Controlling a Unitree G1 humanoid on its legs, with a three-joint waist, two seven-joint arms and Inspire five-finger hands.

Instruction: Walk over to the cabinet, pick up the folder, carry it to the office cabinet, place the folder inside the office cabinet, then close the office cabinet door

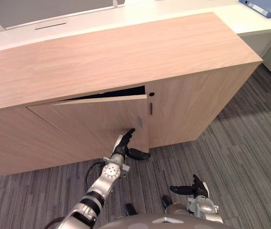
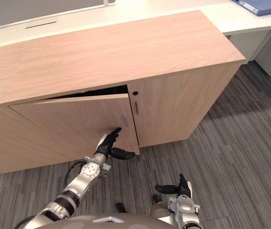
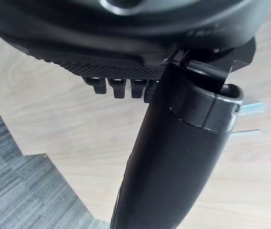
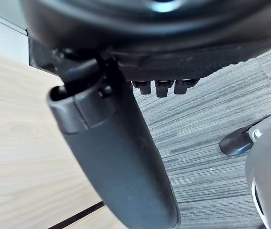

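The wooden office cabinet (image 1: 116, 52) stands in front of me. Its left door (image 1: 87, 121) is ajar, leaving a narrow dark gap (image 1: 121, 92) along the top whose inside I cannot make out. My left hand (image 1: 124, 145) reaches up to the door's lower right corner below the small metal handle (image 1: 140, 123), fingers straight against the wood and thumb held out sideways. In the left wrist view the fingertips (image 3: 118, 88) meet the door panel (image 3: 49, 119). A blue folder (image 1: 266, 7) lies on the white desk at the far right. My right hand (image 1: 192, 189) hangs low, open and holding nothing.
The cabinet's right door (image 1: 188, 105) is shut, with a slim handle (image 1: 151, 109) and a keyhole above it. A white desk (image 1: 125, 16) runs behind the cabinet. Grey striped carpet (image 1: 250, 157) covers the floor to the right and in front.
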